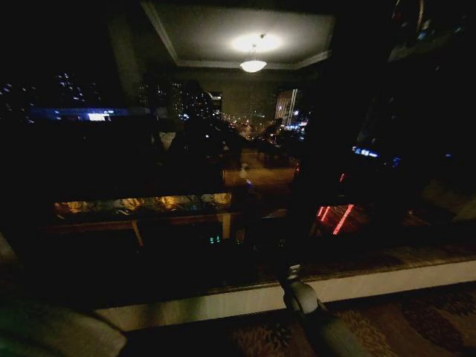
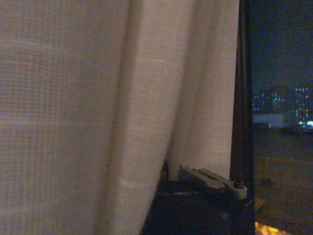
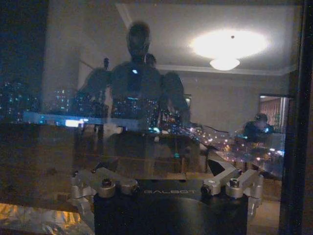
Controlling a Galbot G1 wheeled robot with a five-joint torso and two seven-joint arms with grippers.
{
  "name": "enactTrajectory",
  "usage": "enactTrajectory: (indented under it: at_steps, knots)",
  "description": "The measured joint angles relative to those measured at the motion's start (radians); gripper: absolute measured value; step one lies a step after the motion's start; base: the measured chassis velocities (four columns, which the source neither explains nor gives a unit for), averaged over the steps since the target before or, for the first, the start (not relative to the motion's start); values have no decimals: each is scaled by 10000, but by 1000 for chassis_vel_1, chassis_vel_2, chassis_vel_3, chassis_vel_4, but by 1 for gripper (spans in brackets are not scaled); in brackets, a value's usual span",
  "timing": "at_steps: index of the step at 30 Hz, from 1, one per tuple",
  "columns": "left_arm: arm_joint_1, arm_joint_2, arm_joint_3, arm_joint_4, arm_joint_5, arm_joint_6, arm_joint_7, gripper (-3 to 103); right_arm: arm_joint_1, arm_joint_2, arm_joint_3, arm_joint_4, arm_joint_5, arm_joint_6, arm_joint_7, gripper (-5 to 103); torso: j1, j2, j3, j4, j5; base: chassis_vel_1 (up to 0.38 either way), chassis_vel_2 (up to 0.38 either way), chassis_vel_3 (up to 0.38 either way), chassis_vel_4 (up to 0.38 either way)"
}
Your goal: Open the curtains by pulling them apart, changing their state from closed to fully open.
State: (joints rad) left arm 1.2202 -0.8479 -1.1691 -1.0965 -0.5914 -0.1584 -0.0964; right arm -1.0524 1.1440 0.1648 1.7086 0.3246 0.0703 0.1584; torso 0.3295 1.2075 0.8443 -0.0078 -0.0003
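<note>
The curtains (image 2: 98, 107) hide the left gripper's (image 2: 208, 178) fingertips, perhaps closed.

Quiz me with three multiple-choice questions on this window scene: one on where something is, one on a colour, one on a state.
1. The curtain hangs: A right by the left gripper; B folded on a table; C heaped on the floor.
2. Curtain colour: A blue; B cream-white; C black.
3. Right gripper: A shut on curtain; B shut, empty; C open.
Answers: A, fabric beside the left gripper; B, pale weave; C, fingers spread before the window glass.
</note>
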Motion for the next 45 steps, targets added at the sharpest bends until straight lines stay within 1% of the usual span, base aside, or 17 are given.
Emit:
enactTrajectory:
  at_steps: [7,11,14,16,19,21,25,27,30,31,33,34,36,39,40,42,45]
  knots:
    - [-110,-74,211,181,224,-217,-8,0,0,0,0,0,0,0,0,100,0,0,1,-1,1,0,0,0,0]
    - [-11,-303,340,-237,347,-240,-96,0,0,0,1,0,0,0,0,100,0,0,0,-2,2,0,0,0,0]
    - [309,-715,408,-1180,391,-191,-243,-2,0,0,0,0,0,0,0,100,0,0,0,-1,1,0,0,0,0]
    - [439,-875,405,-1552,396,-125,-276,3,0,0,0,0,0,0,0,100,0,-1,1,-1,2,0,0,0,0]
    - [1028,-1695,342,-3243,641,306,-749,19,0,0,0,0,0,0,0,100,0,0,0,-2,4,0,0,0,0]
    - [1223,-2018,315,-3792,741,428,-888,19,0,0,0,0,0,0,0,100,0,0,0,-1,2,0,0,0,0]
    - [1896,-3144,309,-5498,1238,854,-1112,41,0,0,0,0,0,0,2,100,0,0,0,-1,3,0,0,0,0]
    - [2052,-3355,359,-5879,1301,910,-1115,41,0,0,0,0,0,0,0,100,0,-1,0,-1,5,0,0,0,0]
    - [2483,-3859,649,-6905,1165,852,-572,57,0,0,0,0,0,0,1,100,0,-1,0,-1,6,0,0,0,0]
    - [2483,-3859,649,-6905,1165,852,-572,57,0,0,0,0,0,0,1,100,0,-1,0,-1,6,0,0,0,0]
    - [2688,-4049,958,-7313,844,442,148,68,0,0,0,0,0,0,0,100,0,0,0,-3,7,0,0,0,0]
    - [2762,-4108,1113,-7447,698,315,436,68,0,0,-1,0,0,0,0,100,0,0,0,-2,6,0,0,0,0]
    - [2858,-4161,1282,-7631,524,277,696,74,0,0,0,0,0,0,0,100,0,-1,0,-3,6,0,0,0,0]
    - [3180,-4373,1770,-8267,-50,484,1649,89,0,0,0,0,0,0,0,100,0,0,0,-2,4,0,0,0,0]
    - [3180,-4373,1770,-8267,-50,484,1649,89,0,0,0,0,0,0,0,100,0,0,0,-2,4,0,0,0,0]
    - [3222,-4525,2073,-8551,-161,541,1967,98,0,0,0,0,0,0,0,100,-1,0,-1,-2,6,0,0,0,0]
    - [3091,-4669,2422,-8759,-64,870,1762,100,0,0,0,0,0,0,0,100,0,0,0,-3,6,0,0,0,0]
